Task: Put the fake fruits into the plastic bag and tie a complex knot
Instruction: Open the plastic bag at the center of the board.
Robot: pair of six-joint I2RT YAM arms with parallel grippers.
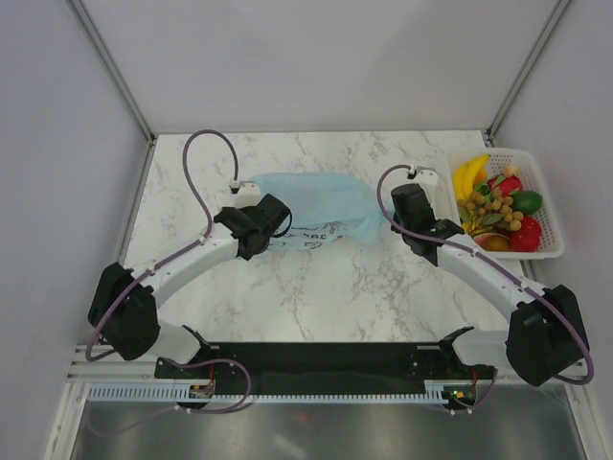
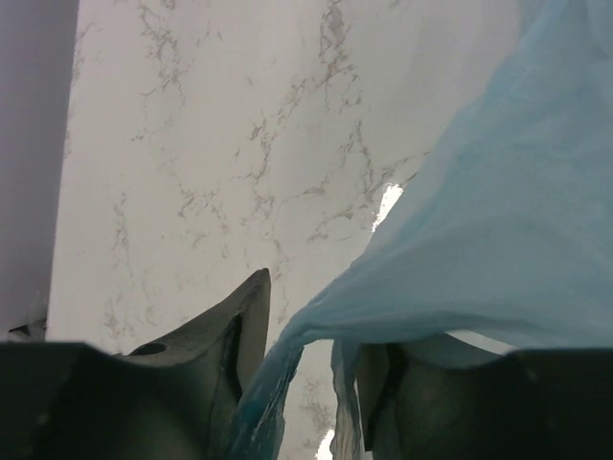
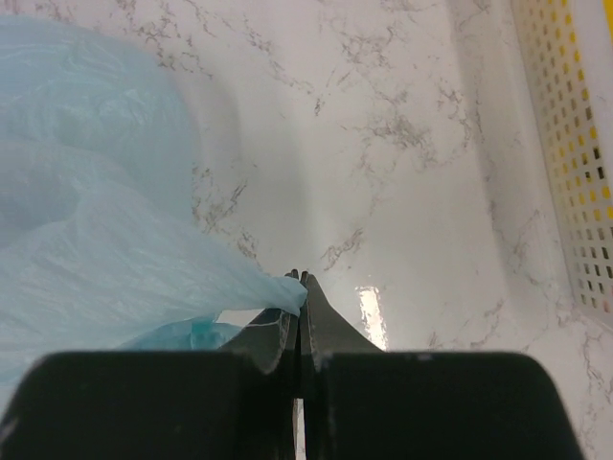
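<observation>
We have bagged no fake fruits (image 1: 498, 206); all lie in the basket (image 1: 547, 196), and no knot is tied. Our right gripper (image 3: 300, 279) pinches the plastic bag (image 1: 316, 196); our left gripper (image 2: 316, 331) gapes around a fold.

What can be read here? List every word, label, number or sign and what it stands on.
No text can be read.
The bag carries dark print on its light blue plastic, too small and blurred to read in the top view.
Nothing else shows lettering.
</observation>
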